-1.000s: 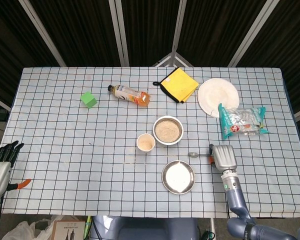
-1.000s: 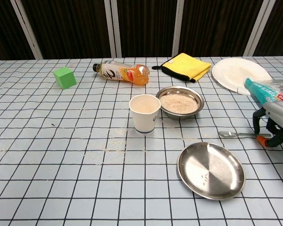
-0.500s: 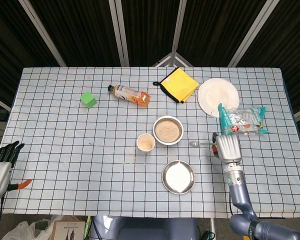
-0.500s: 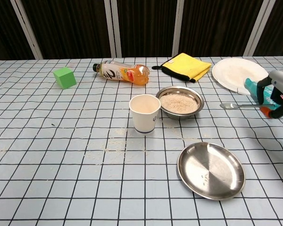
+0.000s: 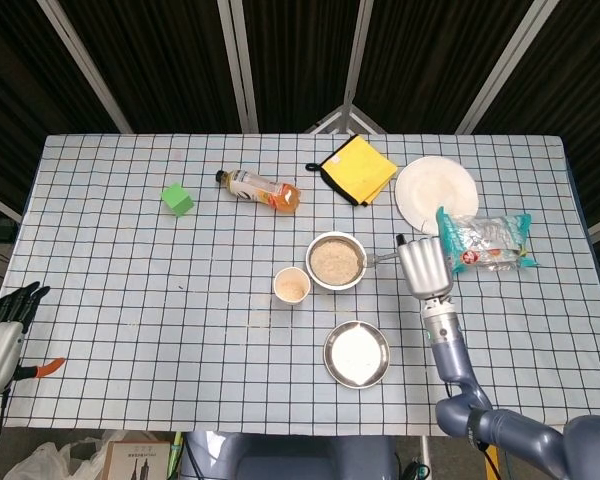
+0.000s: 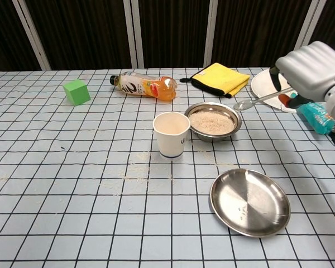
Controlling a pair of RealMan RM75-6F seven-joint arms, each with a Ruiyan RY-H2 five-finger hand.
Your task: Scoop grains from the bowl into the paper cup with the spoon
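Right hand (image 6: 309,68) gripping spoon (image 6: 258,100), raised. Handle roughly level, tip aimed leftward just beside bowl (image 6: 214,121). Left hand (image 5: 2,330) idle, holding nothing.

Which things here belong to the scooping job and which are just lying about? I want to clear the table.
For the job:
steel bowl of grains
paper cup
spoon, held by the right hand

Lying about:
empty steel plate
juice bottle
green cube
yellow cloth
white paper plate
snack packet
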